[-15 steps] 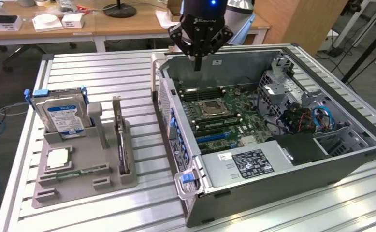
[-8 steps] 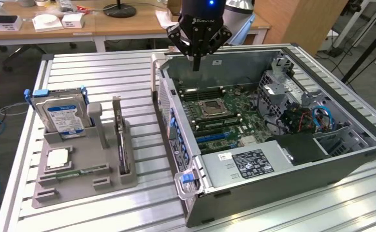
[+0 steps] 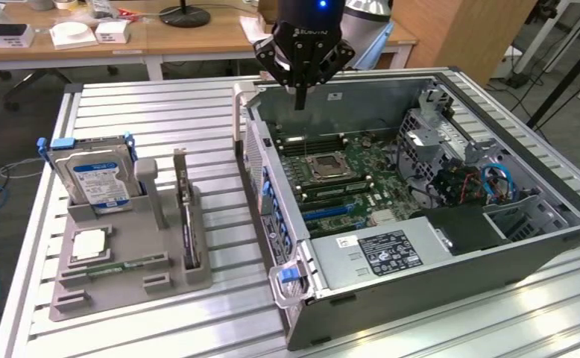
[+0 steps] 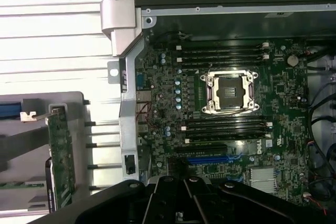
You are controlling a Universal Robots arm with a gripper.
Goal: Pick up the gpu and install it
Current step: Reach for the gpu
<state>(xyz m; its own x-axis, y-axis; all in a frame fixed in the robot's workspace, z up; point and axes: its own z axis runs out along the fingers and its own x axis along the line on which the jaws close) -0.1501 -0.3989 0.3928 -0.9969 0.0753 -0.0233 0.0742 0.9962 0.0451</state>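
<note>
The gpu (image 3: 186, 216) is a thin dark card standing on edge in the grey holder tray (image 3: 121, 287), on the exterior view's left. Its silver bracket end points away from the table's front. In the wrist view the gpu (image 4: 60, 156) shows as a narrow green board beside the case. My gripper (image 3: 300, 101) hangs shut and empty above the far end of the open computer case (image 3: 528, 246), well apart from the gpu. Its black fingers (image 4: 157, 203) come together over the motherboard (image 4: 231, 129).
The holder tray also carries a hard drive (image 3: 96, 179) with a blue label, a small chip (image 3: 89, 245) and a memory stick (image 3: 121, 265). A blue slot (image 4: 207, 159) lies on the motherboard below the processor socket (image 4: 231, 93). A desk (image 3: 171, 33) stands behind.
</note>
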